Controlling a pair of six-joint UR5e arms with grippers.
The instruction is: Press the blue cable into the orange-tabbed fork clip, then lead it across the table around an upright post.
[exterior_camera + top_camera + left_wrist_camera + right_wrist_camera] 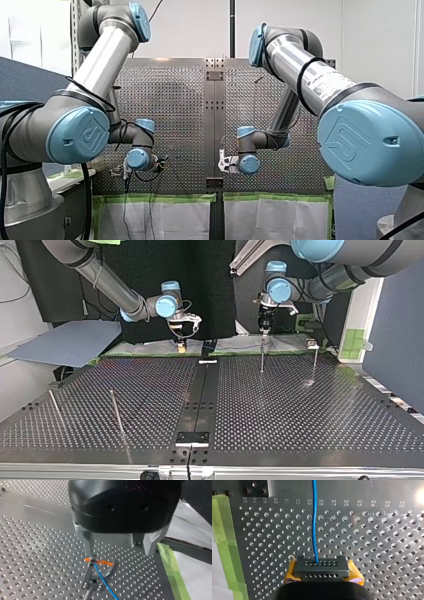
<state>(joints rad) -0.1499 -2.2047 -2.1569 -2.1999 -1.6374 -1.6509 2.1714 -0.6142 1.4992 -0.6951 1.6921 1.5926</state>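
In the left wrist view a metal fork clip with orange tabs stands on the perforated table. A blue cable runs down through its fork. My left gripper hangs just above the clip, open, with nothing between its metal fingers. In the right wrist view my right gripper is shut on the blue cable's block. The dark perforated block sits between its yellow pads, and the cable leads straight ahead from it. In the top view my left gripper is above the clip's stem.
Thin upright posts stand at the top view's right and near left. A dark seam plate splits the table. Green tape and white sheeting edge the side by the arms.
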